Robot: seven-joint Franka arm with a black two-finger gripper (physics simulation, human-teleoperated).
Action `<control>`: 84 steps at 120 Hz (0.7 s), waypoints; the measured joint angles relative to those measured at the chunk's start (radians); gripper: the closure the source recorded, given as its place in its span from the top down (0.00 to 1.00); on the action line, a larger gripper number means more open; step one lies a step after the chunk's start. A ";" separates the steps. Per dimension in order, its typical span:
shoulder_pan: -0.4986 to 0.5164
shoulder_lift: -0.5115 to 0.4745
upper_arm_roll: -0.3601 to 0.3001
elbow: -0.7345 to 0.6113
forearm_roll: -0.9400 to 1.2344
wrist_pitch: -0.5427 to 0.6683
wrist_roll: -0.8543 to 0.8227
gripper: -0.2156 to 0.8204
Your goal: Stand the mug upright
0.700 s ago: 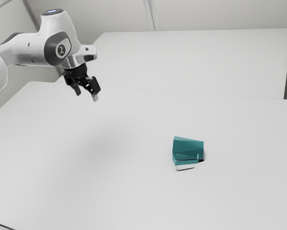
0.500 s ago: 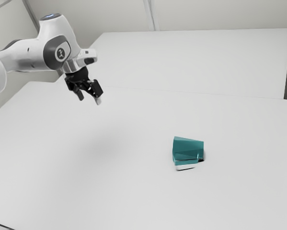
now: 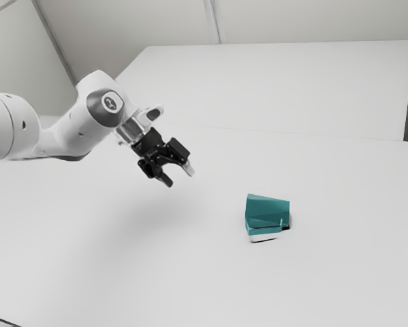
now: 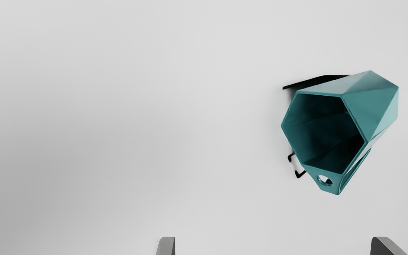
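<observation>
White tabletop (image 3: 347,272) beneath a teal mug (image 4: 367,113) on its side, the fingers (image 3: 188,167) spread wide in the air.

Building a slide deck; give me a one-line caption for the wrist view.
Open gripper above a teal mug lying on its side.

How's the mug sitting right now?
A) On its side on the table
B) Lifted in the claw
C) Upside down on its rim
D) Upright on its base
A: the mug lies on its side on the table, its mouth facing sideways, with the open claw apart from it.
</observation>
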 joint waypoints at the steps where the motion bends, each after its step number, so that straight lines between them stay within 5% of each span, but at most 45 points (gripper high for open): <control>1: -0.003 0.003 0.000 -0.001 -0.008 0.002 0.002 0.79; 84: -0.160 0.199 0.000 0.007 -0.450 0.107 0.164 0.79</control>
